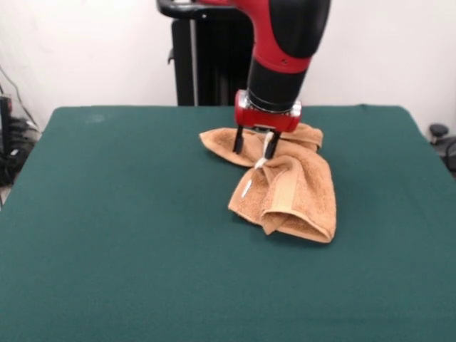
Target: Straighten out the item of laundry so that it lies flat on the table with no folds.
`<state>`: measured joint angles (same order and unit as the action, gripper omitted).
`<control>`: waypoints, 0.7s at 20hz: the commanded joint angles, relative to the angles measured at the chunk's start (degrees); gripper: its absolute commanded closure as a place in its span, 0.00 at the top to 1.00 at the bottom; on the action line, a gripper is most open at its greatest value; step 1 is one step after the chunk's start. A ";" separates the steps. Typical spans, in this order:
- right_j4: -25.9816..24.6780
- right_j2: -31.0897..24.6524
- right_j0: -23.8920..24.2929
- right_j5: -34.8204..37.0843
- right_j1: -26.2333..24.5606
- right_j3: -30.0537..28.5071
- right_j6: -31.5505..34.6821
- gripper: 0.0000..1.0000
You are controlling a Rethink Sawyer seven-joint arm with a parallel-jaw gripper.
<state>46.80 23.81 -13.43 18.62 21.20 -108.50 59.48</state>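
Note:
The item of laundry (303, 189) is an orange-tan terry towel lying bunched and folded over itself on the table (107, 235), a little right of centre and toward the far side. A small white tag (247, 187) shows on its left edge, and a white strip runs up toward one finger. My gripper (254, 146) hangs straight down over the towel's far end. It is open, its two dark fingers (237, 141) spread apart with their tips at the cloth. Whether the tips touch the towel is hard to tell.
Dark green cloth stretches wide to the left of and in front of the towel. Cables and dark gear (11, 142) sit off the table's left edge, and a black object (442, 139) sits beyond the right edge.

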 commanded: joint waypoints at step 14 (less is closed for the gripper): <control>-6.98 -5.76 3.55 9.91 -0.93 3.33 19.17 1.00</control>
<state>41.35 24.73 -11.55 23.12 21.83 -107.36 63.58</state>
